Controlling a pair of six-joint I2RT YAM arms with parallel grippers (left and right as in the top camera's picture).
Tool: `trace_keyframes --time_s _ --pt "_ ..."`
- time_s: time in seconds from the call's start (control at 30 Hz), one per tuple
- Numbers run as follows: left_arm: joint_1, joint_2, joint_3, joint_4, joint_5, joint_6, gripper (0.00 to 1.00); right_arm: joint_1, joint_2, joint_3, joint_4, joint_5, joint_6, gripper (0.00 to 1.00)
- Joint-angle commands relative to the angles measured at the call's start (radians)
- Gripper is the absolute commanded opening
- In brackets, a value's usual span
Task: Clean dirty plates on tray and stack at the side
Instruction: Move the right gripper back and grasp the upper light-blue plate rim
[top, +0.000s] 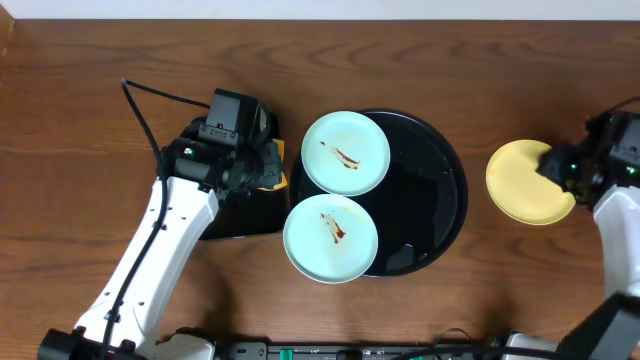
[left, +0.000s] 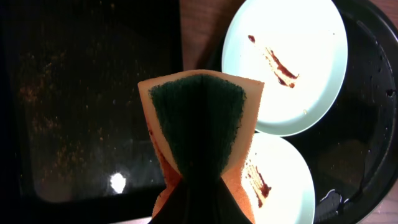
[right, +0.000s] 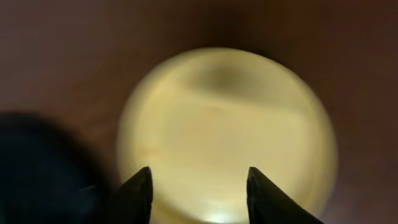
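Table (top: 90, 90): brown wood across my whole view.
Round tray (top: 435, 190): centre; carries both smeared plates.
Upper blue plate (top: 345, 152): on the tray.
Lower blue plate (top: 330, 238): overhanging the tray's lower-left rim.
Yellow plate (top: 525, 183): far right, off the tray; I judge it starts the stack.
Sponge (left: 199, 118): pinched for scrubbing, over the rectangular tray (left: 87, 93).
Left gripper (left: 194, 180): clamped on the sponge.
Right gripper (right: 198, 186): fingers apart above the yellow plate.

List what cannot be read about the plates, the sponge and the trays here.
- Pale yellow round plate: right wrist view blurred, leftover sauce unreadable.
- Lower pale mint-blue round plate: left wrist view, covered by the orange green-faced sponge and cut by the bottom edge.
- Small rectangular black tray: overhead, mostly under the left arm.
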Motion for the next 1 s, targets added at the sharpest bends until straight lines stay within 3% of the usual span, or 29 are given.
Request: trace_keyframes --time_s 0.0,0.23,0.4,0.53,0.97 --pt "0.005 -0.013 0.007 -0.003 -0.002 0.025 0.08 0.096 -0.071 0.035 -0.010 -0.188 -0.057 0.50" --pt "0.005 -0.013 0.007 -0.003 -0.002 0.032 0.08 0.337 -0.053 0.215 -0.149 -0.098 -0.111 0.52" --pt "0.005 -0.013 0.007 -0.003 -0.002 0.032 0.08 0.483 0.031 0.259 -0.124 -0.068 -0.124 0.53" --pt "0.005 -0.013 0.007 -0.003 -0.002 0.031 0.08 0.576 0.137 0.259 -0.083 -0.005 -0.123 0.45" --pt "0.005 -0.013 0.007 -0.003 -0.002 0.031 0.08 0.703 0.452 0.259 0.064 0.081 0.016 0.38"
